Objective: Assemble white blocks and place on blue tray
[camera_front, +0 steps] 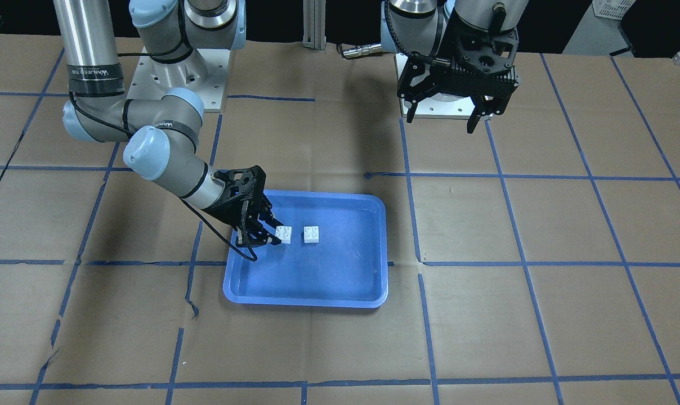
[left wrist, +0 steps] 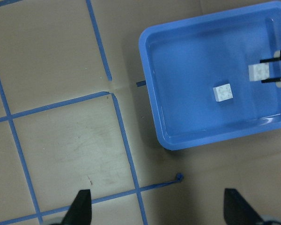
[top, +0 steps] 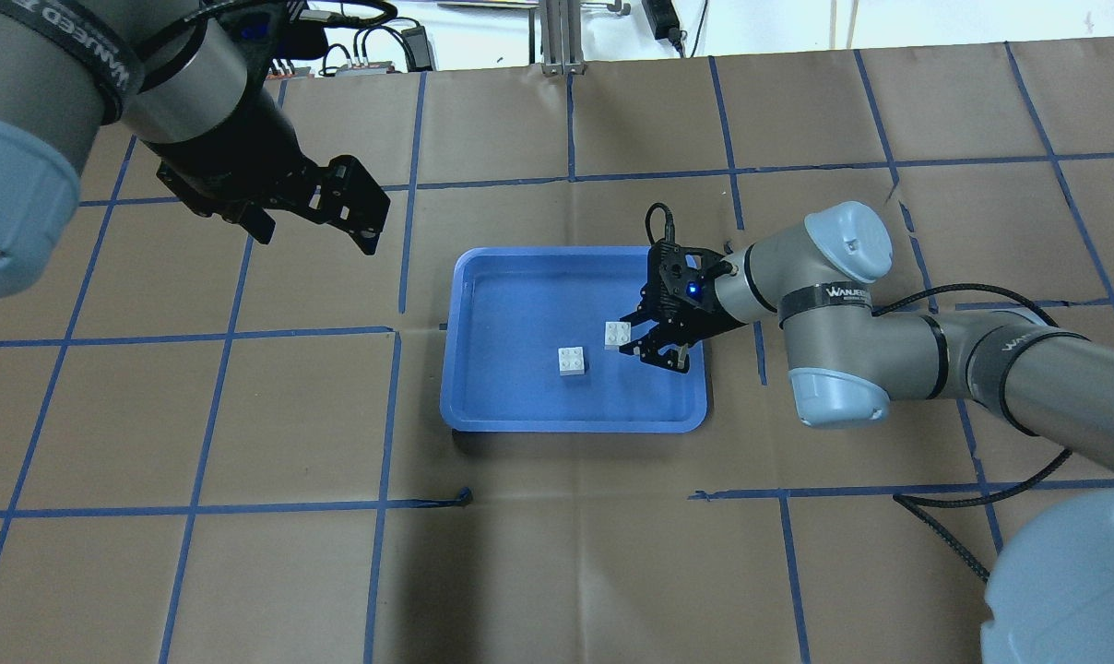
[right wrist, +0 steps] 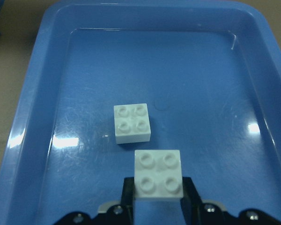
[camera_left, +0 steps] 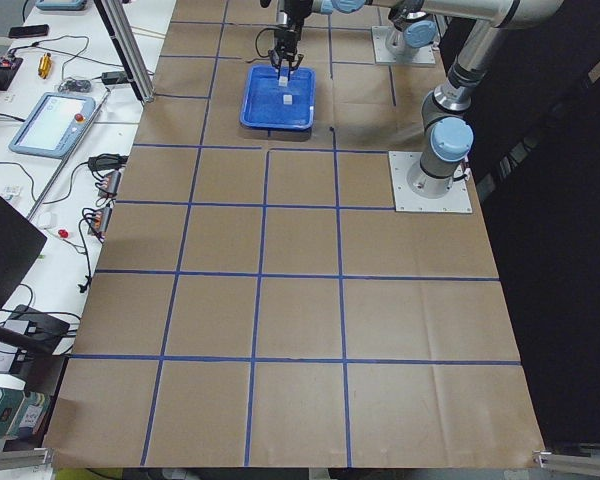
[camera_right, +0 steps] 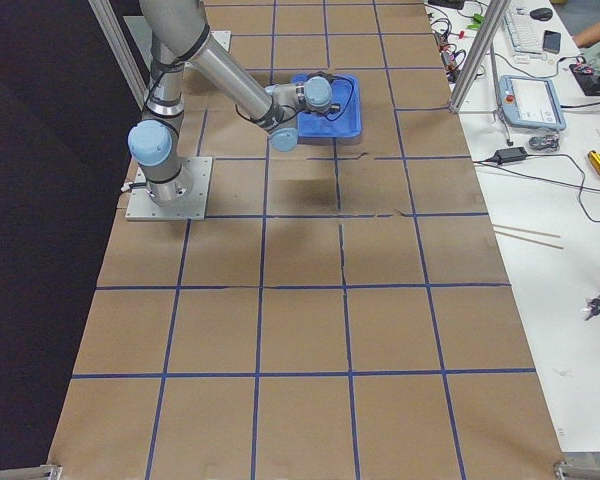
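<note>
The blue tray (camera_front: 368, 281) lies at mid table, also in the overhead view (top: 483, 277). One white block (camera_front: 311, 234) sits studs up on the tray floor; it shows overhead (top: 572, 361) and in the right wrist view (right wrist: 132, 123). My right gripper (camera_front: 269, 232) reaches low into the tray and is shut on the second white block (top: 618, 334), which sits between the fingertips (right wrist: 158, 174), studs up, beside the first and apart from it. My left gripper (top: 317, 238) is open and empty, high over the table well away from the tray.
Brown paper with a grid of blue tape (top: 400, 332) covers the table. The arm base plates (camera_front: 171, 73) stand at the robot's edge. A bench with a pendant (camera_left: 50, 120) and cables runs along the far side, off the work area.
</note>
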`<state>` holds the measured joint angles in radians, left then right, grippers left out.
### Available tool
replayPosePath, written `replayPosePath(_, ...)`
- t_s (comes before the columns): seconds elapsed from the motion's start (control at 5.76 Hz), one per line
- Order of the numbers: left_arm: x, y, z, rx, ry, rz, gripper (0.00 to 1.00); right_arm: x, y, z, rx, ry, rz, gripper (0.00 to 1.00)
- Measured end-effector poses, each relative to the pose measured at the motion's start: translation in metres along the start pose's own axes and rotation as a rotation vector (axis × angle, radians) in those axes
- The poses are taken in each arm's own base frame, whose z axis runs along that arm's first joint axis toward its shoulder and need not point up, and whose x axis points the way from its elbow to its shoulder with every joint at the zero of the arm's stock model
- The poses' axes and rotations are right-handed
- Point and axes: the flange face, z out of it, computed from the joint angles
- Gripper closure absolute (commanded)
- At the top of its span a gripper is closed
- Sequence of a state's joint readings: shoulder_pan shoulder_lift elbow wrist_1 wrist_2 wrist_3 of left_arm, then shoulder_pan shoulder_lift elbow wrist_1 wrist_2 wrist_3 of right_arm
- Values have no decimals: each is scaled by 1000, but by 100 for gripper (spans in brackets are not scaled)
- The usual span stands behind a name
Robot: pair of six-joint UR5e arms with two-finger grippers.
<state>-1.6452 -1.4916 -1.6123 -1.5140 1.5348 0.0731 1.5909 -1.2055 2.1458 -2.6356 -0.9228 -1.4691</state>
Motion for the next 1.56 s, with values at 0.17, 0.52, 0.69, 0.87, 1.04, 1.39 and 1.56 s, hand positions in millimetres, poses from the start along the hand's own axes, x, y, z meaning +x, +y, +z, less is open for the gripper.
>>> replayPosePath(0.17,-1,-1,2,6,-2,-11,1,-2,-2,4,1,-6,-6,72)
replayPosePath(0.52,-1,-2,3,6,0,-20,1,-6,0,11,0,-20,-4,72)
replayPosePath(0.69,-2,-2,4,6,-3,-19,1,-9,2,15,2,-24,-5,72)
replayPosePath(0.87,-2,-1,4,4,-6,-18,1,-12,2,17,3,-24,-8,73)
replayPosePath(1.04,-2,-1,4,2,-7,-19,1,-13,3,19,4,-24,-7,74)
replayPosePath(1.39,-1,-1,4,0,-2,-20,1,-11,6,23,4,-12,30,74)
replayPosePath(1.56,-1,-1,4,1,-1,-20,1,-10,9,28,3,-5,48,74)
